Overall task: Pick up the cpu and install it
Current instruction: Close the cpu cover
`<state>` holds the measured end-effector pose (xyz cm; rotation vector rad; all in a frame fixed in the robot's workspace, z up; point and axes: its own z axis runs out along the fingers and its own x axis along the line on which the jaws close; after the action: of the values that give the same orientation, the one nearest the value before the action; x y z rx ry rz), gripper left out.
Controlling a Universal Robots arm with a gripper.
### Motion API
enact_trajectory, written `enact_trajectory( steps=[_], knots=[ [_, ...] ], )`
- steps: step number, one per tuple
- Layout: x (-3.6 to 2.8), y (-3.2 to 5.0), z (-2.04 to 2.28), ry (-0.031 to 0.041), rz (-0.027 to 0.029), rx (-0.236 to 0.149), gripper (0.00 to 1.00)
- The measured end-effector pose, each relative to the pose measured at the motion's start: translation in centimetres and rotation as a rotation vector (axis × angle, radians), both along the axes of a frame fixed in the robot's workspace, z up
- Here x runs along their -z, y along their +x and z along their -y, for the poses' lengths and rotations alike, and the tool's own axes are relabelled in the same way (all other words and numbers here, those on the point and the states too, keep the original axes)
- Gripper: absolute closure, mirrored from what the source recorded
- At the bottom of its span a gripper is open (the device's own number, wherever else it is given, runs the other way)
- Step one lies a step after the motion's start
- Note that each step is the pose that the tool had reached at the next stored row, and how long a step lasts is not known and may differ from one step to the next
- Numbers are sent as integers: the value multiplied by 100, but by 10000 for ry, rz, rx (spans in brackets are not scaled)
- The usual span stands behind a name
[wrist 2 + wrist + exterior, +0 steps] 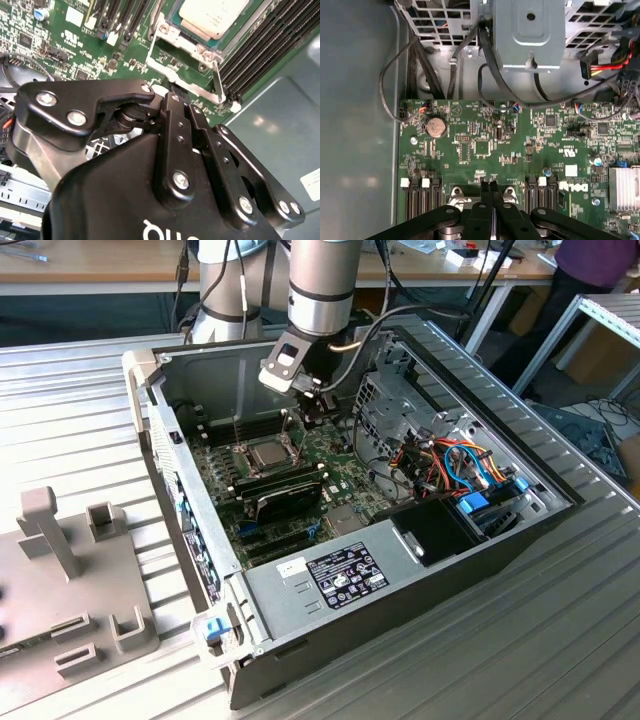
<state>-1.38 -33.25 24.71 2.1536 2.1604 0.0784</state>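
**End effector closed above the board, cpu in its socket**

The exterior view gives me the open computer case (420, 610) mid-frame on the ribbed surface (60, 390), with the arm (322, 285) reaching vertically into it from top centre. The first wrist view adds the green motherboard (485, 145) and the end effector (492, 187), fingers pressed together on nothing. In the second wrist view the cpu (212, 15) lies in its socket (186, 46), near the fingertips but apart.

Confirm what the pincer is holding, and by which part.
Nothing. The pincer is shut with nothing between its fingers, over the motherboard; the cpu lies apart from it on the board.
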Motion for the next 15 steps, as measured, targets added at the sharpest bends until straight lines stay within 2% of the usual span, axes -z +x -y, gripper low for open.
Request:
enact_trajectory(
  steps=[3,4,6,7,9,10,15],
  knots=[
    [-1,-2,1,-1,0,-1,89],
    [0,-2,1,0,-37,-1,89],
    [3,-1,1,0,-298,1,89],
    [6,1,1,1,-574,0,89],
    [9,2,1,3,-890,-1,89],
    [9,2,1,1,-1011,-1,89],
    [9,2,1,3,-1032,0,89]
  ],
)
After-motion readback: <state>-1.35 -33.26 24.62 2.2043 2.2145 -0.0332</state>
